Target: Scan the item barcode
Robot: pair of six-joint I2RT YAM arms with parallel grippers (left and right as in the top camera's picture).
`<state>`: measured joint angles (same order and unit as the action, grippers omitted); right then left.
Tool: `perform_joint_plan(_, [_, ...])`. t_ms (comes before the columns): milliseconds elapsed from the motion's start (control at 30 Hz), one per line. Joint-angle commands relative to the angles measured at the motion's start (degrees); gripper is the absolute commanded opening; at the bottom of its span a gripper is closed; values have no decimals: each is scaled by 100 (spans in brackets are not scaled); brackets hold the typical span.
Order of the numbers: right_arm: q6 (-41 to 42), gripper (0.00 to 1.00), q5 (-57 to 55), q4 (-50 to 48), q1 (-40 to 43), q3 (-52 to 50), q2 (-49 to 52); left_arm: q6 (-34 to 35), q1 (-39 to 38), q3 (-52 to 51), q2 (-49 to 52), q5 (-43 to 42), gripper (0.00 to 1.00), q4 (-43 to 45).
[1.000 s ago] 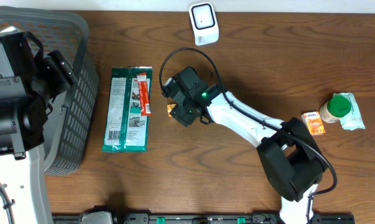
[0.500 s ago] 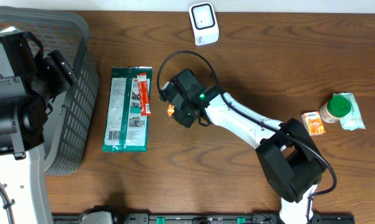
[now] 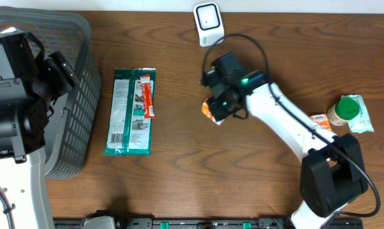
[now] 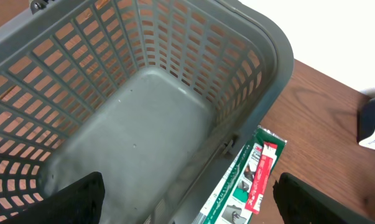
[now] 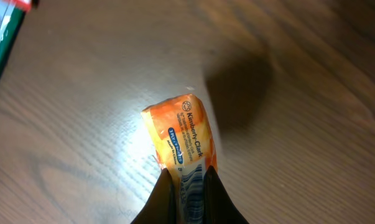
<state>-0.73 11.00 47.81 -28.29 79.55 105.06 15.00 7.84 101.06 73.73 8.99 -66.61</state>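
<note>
Orange tissue packet [image 5: 181, 140] is pinched at one end by my right jaws, which are pressed together on it. Its long axis runs straight out ahead of the tips, slightly left, printed face toward the wrist camera. Overhead I get only an orange sliver beside those jaws, with the white scanner [image 3: 208, 22] just beyond them. My left jaws stand spread wide; between them shows the grey basket [image 4: 262, 43], its bare floor visible, and the green package [image 4: 237, 186] on the bench [image 3: 179, 178]
</note>
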Motion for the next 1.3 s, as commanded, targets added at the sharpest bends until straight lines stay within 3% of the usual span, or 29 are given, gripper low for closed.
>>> perform_joint_plan(0, [330,1,820,-144,323,-216,96,9,24,31,0,50,88,-2])
perform_joint_plan(233, [369,1,1429,-518,702,-820,120,9,24,31,0,52,88,-2])
perform_joint_plan(700, [610,2,675,-1414,811,-1563,125,9,24,31,0,50,88,-2])
perform_joint_plan(833, [627,14,205,-1467,811,-1580,125,9,24,31,0,52,88,-2])
perform_joint_plan(1000, [625,19,81,-1552,811,-1580,125,9,24,31,0,52,88,-2])
perform_joint_plan(1067, [625,27,79,-1580,811,-1580,125,9,24,31,0,52,88,-2])
perform_joint_plan(1100, [625,63,76,-1596,811,-1580,125,9,24,31,0,50,88,-2])
perform_joint_plan(1167, [625,87,-15,-1593,811,-1580,125,9,24,31,0,50,88,-2])
perform_joint_plan(1267, [625,99,-354,-1593,811,-1580,125,9,24,31,0,50,88,-2])
